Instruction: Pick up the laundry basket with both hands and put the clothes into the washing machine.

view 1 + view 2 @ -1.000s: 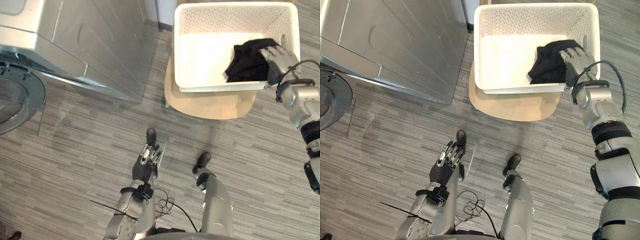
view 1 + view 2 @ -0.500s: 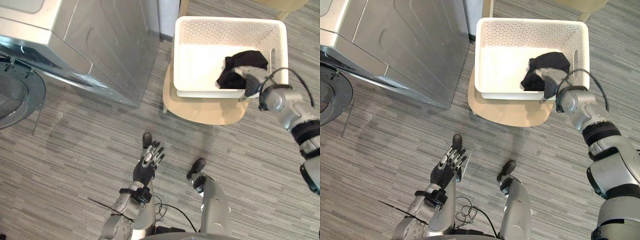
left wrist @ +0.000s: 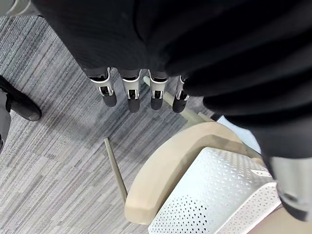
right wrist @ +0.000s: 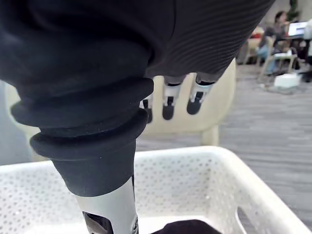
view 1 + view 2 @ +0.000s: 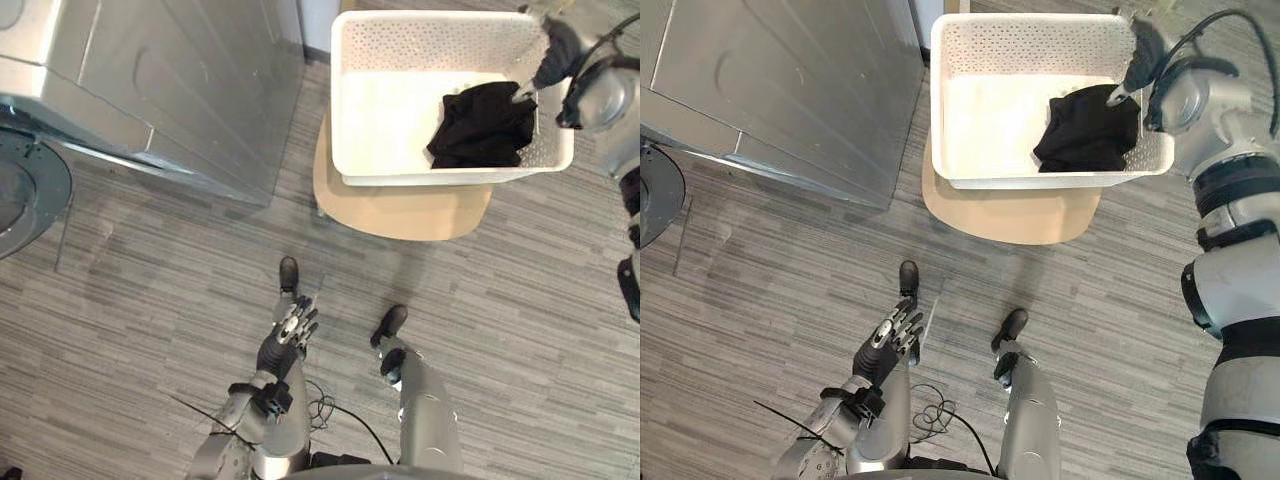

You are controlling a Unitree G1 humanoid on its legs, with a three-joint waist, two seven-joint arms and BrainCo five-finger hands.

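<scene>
1. Grey plank floor (image 5: 150, 300). The washer (image 5: 170, 80) is at the far left with its round door (image 5: 25, 195) swung open.
2. The white basket (image 5: 440, 40) sits on a beige chair (image 5: 400, 210), right of the washer. The black clothes (image 5: 480, 125) lie bunched in its right half.
3. The right hand (image 5: 1143, 52) hovers over the basket's far right corner. Its fingers (image 4: 168, 105) are loosely straight and hold nothing. The thumb points down, close to the clothes; we cannot tell whether they touch.
4. The left hand (image 5: 290, 330) is well above the floor, well apart from the basket. Its fingers (image 3: 131, 97) are straight and empty.
5. Step in hand, as we judge it: lining up the right hand to grip the clothes. The basket is not yet lifted, so the task is near its start.
6. Next move, as we judge it:
   - The left hand stays apart from the basket.
   - The right hand must drop onto the clothes.
   - The right hand then closes on the clothes.
   - Then comes the turn toward the open door.
</scene>
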